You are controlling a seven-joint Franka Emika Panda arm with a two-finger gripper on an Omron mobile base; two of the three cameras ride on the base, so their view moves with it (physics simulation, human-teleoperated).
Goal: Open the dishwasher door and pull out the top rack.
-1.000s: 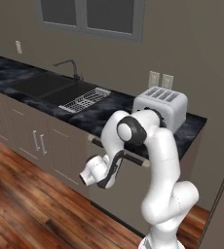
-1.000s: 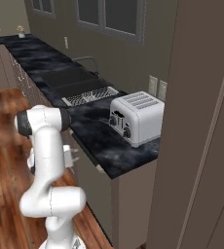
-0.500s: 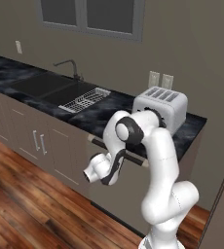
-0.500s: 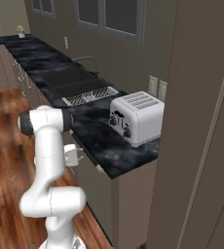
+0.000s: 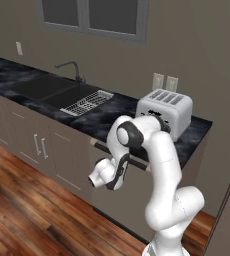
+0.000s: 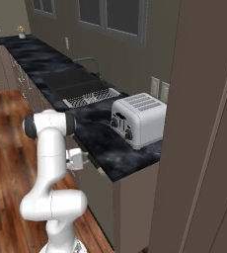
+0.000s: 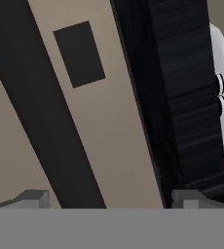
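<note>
The dishwasher door (image 5: 101, 206) is a taupe-grey panel under the black counter, and it stands shut. Its long dark bar handle (image 5: 138, 164) runs along the top of the panel. My gripper (image 5: 120, 173) hangs at handle height, right in front of the door, jaws open and holding nothing. In the hand view the handle (image 7: 46, 112) crosses the panel (image 7: 119, 126) on a slant, just inside the left fingertip (image 7: 35, 196); the gripper (image 7: 109, 199) faces the panel up close. From the right base view the gripper (image 6: 81, 159) sits just short of the handle (image 6: 100, 171). The top rack is hidden behind the door.
A silver toaster (image 5: 165, 112) stands on the counter (image 5: 102, 117) above the door. A flat wire dish drainer (image 5: 87, 102) lies beside the sink (image 5: 52, 89) and faucet (image 5: 69, 69). Cabinet doors with short silver handles (image 5: 39, 145) lie to the left. A tall brown panel (image 6: 204, 138) rises on the right.
The arm has edged the hand a little closer to the door handle. The jaws stay open and the door has not moved.
</note>
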